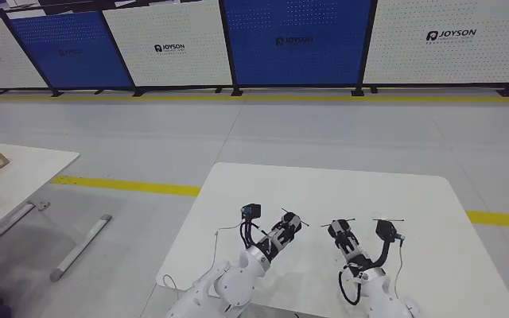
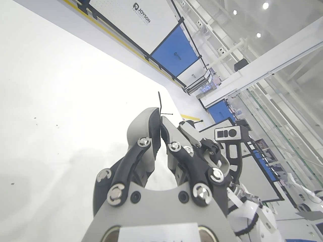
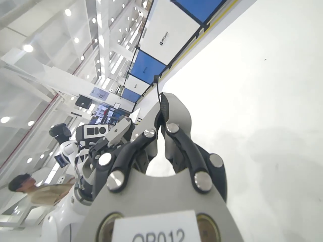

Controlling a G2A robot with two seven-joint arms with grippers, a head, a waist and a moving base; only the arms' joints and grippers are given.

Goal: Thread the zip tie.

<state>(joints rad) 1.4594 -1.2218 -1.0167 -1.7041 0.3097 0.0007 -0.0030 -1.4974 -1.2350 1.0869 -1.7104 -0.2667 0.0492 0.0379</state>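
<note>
Left gripper (image 2: 160,115) pinches a black strip (image 2: 159,100); right gripper (image 3: 161,101) (just beside) clamps a zip tie (image 3: 157,86) near its middle

A row of standing partition panels runs across 12 o'clock, blue perforated panels (image 1: 298,40) alternating with white ones (image 1: 167,44) in black frames, and a thin yellow line (image 1: 318,98) lies on the floor at their feet. The floor (image 1: 318,131) is pale grey and glossy. A broader yellow stripe (image 1: 119,185) crosses it from 9 o'clock toward 3 o'clock and passes behind the white, round-cornered counter (image 1: 334,191). At 9 o'clock stands a second white table (image 1: 32,163), with a grey foot bar (image 1: 79,246) lying on the floor near it. Overhead, the left wrist view shows a high white ceiling with round lamps (image 2: 265,5) and long white beams (image 2: 277,61).
</note>
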